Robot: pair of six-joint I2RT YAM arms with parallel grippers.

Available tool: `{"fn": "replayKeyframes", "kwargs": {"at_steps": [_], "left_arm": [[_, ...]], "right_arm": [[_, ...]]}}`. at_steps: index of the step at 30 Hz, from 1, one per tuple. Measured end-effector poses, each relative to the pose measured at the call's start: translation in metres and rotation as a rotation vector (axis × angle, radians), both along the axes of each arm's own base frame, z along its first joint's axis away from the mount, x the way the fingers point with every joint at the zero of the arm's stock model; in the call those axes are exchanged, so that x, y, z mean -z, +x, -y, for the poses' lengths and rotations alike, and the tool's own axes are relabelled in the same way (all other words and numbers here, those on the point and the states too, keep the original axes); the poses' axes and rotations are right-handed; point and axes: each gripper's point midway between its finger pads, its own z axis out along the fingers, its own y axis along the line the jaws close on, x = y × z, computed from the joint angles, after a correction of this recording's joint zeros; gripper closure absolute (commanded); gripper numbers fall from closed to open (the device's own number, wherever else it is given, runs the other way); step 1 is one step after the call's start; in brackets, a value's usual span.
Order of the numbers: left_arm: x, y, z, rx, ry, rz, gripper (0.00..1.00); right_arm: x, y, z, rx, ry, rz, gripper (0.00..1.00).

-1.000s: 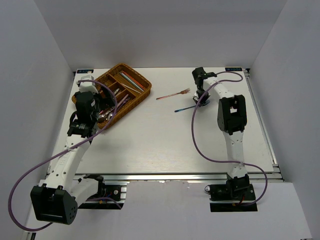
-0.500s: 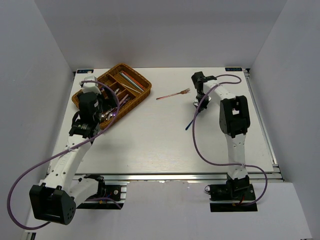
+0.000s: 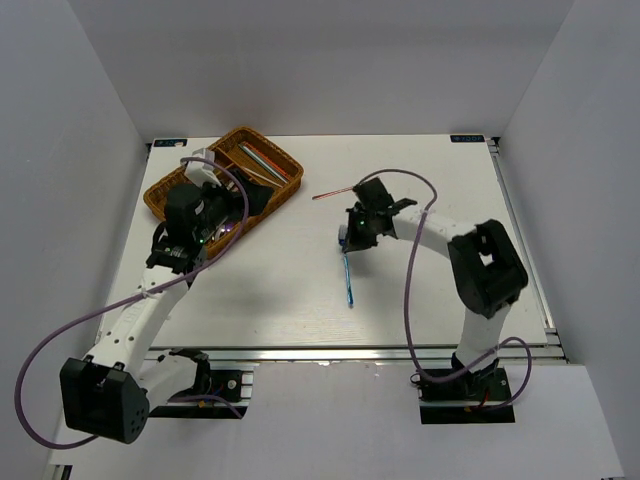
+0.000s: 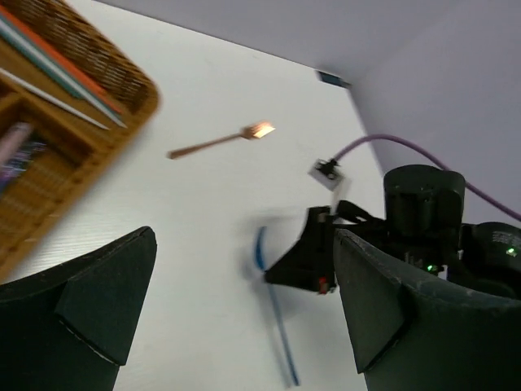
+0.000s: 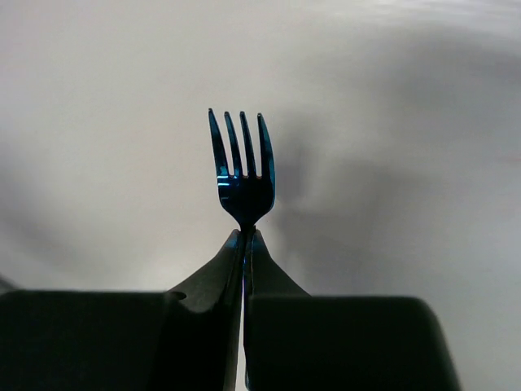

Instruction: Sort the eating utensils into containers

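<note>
- Right arm (image 3: 432,226) has swung in from about 2 o'clock toward the middle of the worktop (image 3: 280,295), bringing the blue fork (image 3: 348,276) with it. Left arm (image 3: 150,292) has crept further over the wicker tray (image 3: 275,150). The rose-gold fork (image 4: 213,145) up at 12 o'clock hasn't budged.
- The blue fork sits near centre, handle trailing toward 6 o'clock. It looks lifted, but I can't tell if the tail end is clear of the surface.
- Handling-wise it's thin, stiff and light, and that glossy finish is probably slippery. Pinched so close to the head, the long handle could pivot, so I reckon a hold nearer mid-handle would balance better.
- Right jaws are clamped tight on the fork's neck, with the tines poking out beyond them.
- Left jaws are spread wide with nothing in them, hanging by the tray at 10 o'clock.
</note>
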Motion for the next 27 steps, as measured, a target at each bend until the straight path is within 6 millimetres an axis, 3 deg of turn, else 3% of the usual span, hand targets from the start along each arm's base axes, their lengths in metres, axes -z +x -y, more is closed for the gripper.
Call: {"fn": "replayKeyframes", "kwargs": {"at_steps": [2, 4, 7, 10, 14, 21, 27], "left_arm": [[0.002, -0.003, 0.016, 0.071, -0.077, -0.013, 0.02], [0.010, -0.007, 0.025, 0.116, -0.134, -0.032, 0.02], [0.029, -0.011, 0.028, 0.124, -0.157, -0.087, 0.03], [0.035, -0.011, 0.027, 0.112, -0.164, -0.104, 0.05], [0.043, -0.015, 0.032, 0.136, -0.192, -0.116, 0.12], [0.060, -0.016, 0.043, 0.191, -0.192, -0.156, 0.22], [0.070, -0.017, 0.051, 0.218, -0.185, -0.180, 0.35]], "right_arm": [[-0.025, -0.022, -0.030, -0.117, 0.078, 0.059, 1.00], [-0.055, -0.029, -0.058, -0.203, 0.151, 0.149, 1.00], [-0.091, -0.042, -0.094, -0.291, 0.245, 0.252, 1.00], [-0.111, -0.058, -0.118, -0.352, 0.304, 0.287, 1.00], [-0.128, -0.061, -0.137, -0.384, 0.335, 0.312, 1.00], [-0.158, -0.055, -0.146, -0.388, 0.368, 0.342, 1.00], [-0.163, -0.061, -0.156, -0.418, 0.372, 0.317, 1.00]]}}
